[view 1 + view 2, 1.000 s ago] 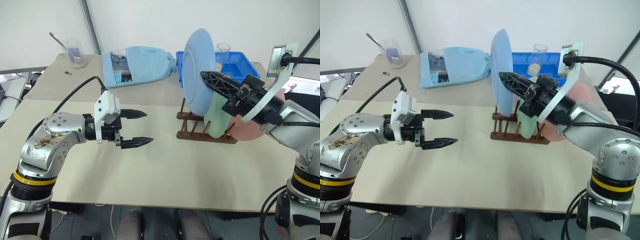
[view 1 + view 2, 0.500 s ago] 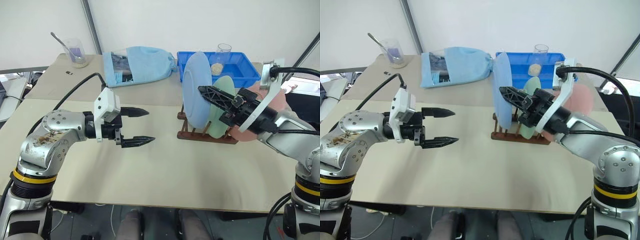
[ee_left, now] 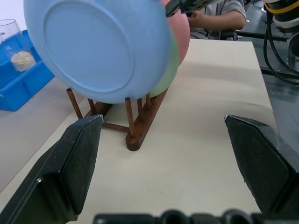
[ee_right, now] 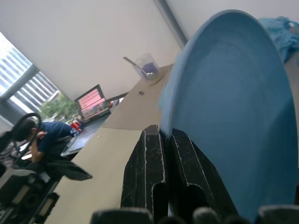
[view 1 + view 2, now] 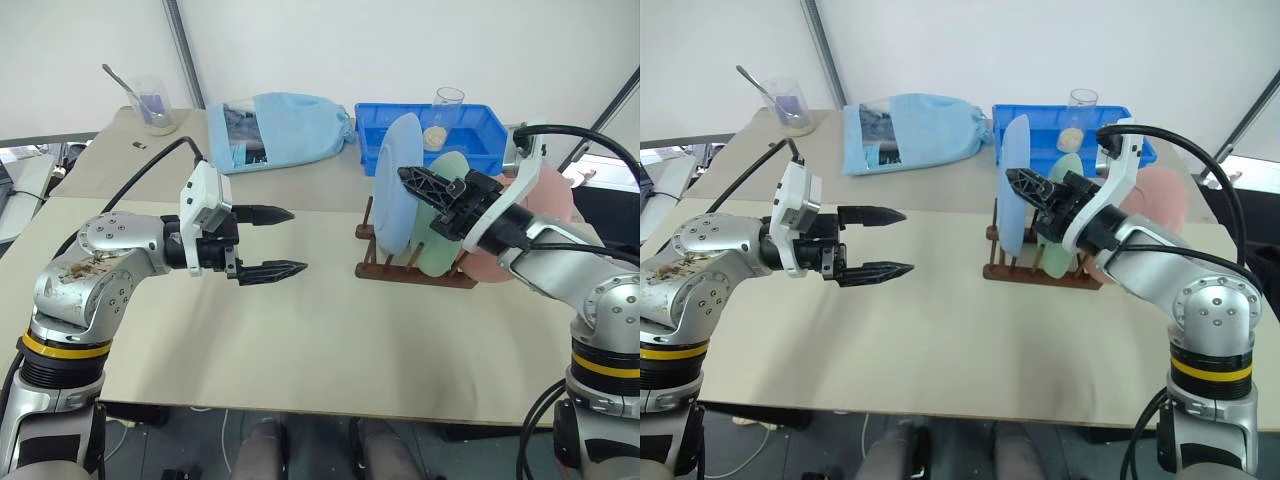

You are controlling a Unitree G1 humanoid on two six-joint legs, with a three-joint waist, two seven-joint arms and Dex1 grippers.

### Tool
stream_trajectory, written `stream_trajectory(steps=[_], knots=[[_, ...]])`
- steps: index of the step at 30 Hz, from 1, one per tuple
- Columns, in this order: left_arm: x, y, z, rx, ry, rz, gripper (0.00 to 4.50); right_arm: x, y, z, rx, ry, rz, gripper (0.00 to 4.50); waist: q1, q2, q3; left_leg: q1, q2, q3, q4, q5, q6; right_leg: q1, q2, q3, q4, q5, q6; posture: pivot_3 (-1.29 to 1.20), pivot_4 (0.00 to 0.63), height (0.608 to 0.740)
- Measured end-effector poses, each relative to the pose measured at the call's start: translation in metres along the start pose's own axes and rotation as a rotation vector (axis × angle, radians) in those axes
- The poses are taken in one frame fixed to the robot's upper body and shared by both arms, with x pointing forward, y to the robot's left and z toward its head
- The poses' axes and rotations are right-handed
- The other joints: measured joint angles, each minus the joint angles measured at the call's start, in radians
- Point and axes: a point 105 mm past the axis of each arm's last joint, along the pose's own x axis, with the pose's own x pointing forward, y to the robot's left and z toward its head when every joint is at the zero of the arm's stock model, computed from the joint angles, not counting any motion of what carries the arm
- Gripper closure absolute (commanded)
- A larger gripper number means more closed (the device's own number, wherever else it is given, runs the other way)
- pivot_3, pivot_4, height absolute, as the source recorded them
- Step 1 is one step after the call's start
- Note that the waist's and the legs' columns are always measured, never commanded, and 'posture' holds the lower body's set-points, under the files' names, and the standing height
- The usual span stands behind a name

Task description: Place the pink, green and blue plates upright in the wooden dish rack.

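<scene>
Right end effector pinches blue plate at rim, plate upright in wooden dish rack. Plate looks stiff, light, smooth: rim best hold. Left end effector open, empty.

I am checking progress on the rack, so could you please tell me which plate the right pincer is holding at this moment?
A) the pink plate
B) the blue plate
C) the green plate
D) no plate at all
B: the right pincer is shut on the rim of the blue plate, which stands upright at the wooden dish rack, to the left of the green plate and the pink plate.
</scene>
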Motion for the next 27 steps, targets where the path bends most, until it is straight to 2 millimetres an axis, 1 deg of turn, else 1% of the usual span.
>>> stream_trajectory(steps=[5, 7, 9, 12, 14, 16, 17, 19, 21, 22, 24, 25, 27], knots=[[0.000, 0.000, 0.000, 0.001, 0.000, -0.002, 0.00, 0.002, -0.011, -0.002, -0.002, 0.005, -0.053, 4.48, -0.001, 0.000, 0.000, 0.000, 0.000, 0.000, 0.000, 0.000, 0.000, 0.000, 0.000, 0.000, 0.000, 0.000, 0.000, 0.00, 0.150, 0.696], [0.000, 0.000, 0.000, 0.007, -0.002, -0.003, 0.00, 0.004, -0.012, -0.002, -0.007, -0.001, -0.063, 3.71, -0.001, 0.000, 0.000, 0.000, 0.000, 0.000, 0.000, 0.000, 0.000, 0.000, 0.000, 0.000, 0.000, 0.000, 0.000, 0.00, 0.150, 0.696], [0.000, 0.000, 0.000, 0.009, -0.003, -0.004, 0.00, 0.006, -0.012, 0.002, -0.026, -0.013, -0.075, 3.09, -0.002, 0.000, 0.000, 0.000, 0.000, 0.000, 0.000, 0.000, 0.000, 0.000, 0.000, 0.000, 0.000, 0.000, 0.000, 0.00, 0.150, 0.696], [-0.001, 0.000, 0.000, 0.011, -0.001, -0.003, 0.00, 0.008, -0.011, 0.008, -0.059, -0.034, -0.084, 2.03, -0.003, 0.000, 0.000, 0.000, 0.000, 0.000, 0.000, 0.000, 0.000, 0.000, 0.000, 0.000, 0.000, 0.000, 0.000, 0.00, 0.150, 0.696], [-0.001, 0.001, -0.001, 0.010, 0.003, -0.001, 0.00, 0.010, -0.008, 0.014, -0.087, -0.052, -0.085, 1.31, -0.003, 0.000, 0.000, 0.000, 0.000, 0.000, 0.000, 0.000, 0.000, -0.001, 0.000, 0.000, 0.000, 0.000, 0.000, 0.00, 0.150, 0.696], [-0.001, 0.001, -0.001, 0.011, 0.007, 0.001, 0.00, 0.010, -0.003, 0.026, -0.132, -0.079, -0.072, 0.68, -0.003, 0.000, 0.000, 0.000, 0.000, 0.000, 0.000, 0.000, 0.000, -0.001, 0.000, 0.000, 0.000, 0.000, 0.000, 0.00, 0.150, 0.696], [-0.001, 0.001, -0.001, 0.011, 0.007, 0.000, 0.00, 0.007, -0.001, 0.033, -0.177, -0.086, -0.066, 0.68, -0.003, 0.000, 0.000, -0.001, 0.000, 0.000, 0.000, 0.000, 0.000, -0.001, 0.000, 0.000, 0.000, 0.000, 0.000, 0.00, 0.150, 0.696], [-0.001, 0.001, -0.001, 0.011, 0.006, 0.000, 0.00, -0.005, 0.000, 0.051, -0.273, -0.101, -0.071, 0.68, 0.003, 0.000, 0.000, -0.001, 0.000, 0.000, 0.000, 0.000, 0.000, -0.001, 0.000, -0.001, -0.001, 0.000, -0.001, 0.00, 0.150, 0.696], [0.000, 0.001, -0.001, 0.010, 0.003, -0.005, 0.00, -0.021, 0.000, 0.071, -0.370, -0.121, -0.084, 0.68, 0.009, 0.000, 0.000, -0.002, 0.000, 0.000, -0.001, 0.000, 0.000, -0.001, -0.001, -0.001, -0.002, 0.000, -0.001, 0.00, 0.150, 0.696], [0.001, 0.000, -0.002, 0.009, 0.003, -0.008, 0.00, -0.033, -0.002, 0.082, -0.420, -0.134, -0.102, 0.68, 0.012, 0.000, 0.000, -0.002, 0.000, 0.000, -0.001, 0.000, 0.000, -0.001, -0.001, -0.001, -0.003, 0.000, -0.001, 0.00, 0.150, 0.696], [0.003, -0.002, -0.002, 0.006, -0.002, -0.018, 0.00, -0.056, -0.013, 0.101, -0.507, -0.148, -0.171, 1.23, 0.015, 0.000, 0.000, -0.003, -0.001, 0.000, -0.001, 0.000, 0.000, 0.000, -0.002, -0.001, -0.005, 0.000, -0.001, 0.00, 0.150, 0.696], [0.005, -0.002, -0.002, 0.005, -0.006, -0.022, 0.00, -0.068, -0.022, 0.108, -0.546, -0.146, -0.224, 1.55, 0.014, 0.000, 0.000, -0.002, -0.001, 0.001, -0.001, 0.000, 0.000, 0.000, -0.002, 0.000, -0.005, 0.000, -0.001, 0.00, 0.150, 0.696], [0.007, -0.004, -0.002, 0.004, -0.013, -0.035, 0.00, -0.091, -0.045, 0.117, -0.611, -0.110, -0.348, 2.23, 0.014, 0.000, 0.000, -0.002, -0.001, 0.001, 0.000, 0.000, 0.000, 0.000, -0.002, 0.000, -0.005, 0.000, -0.001, 0.00, 0.150, 0.696]])
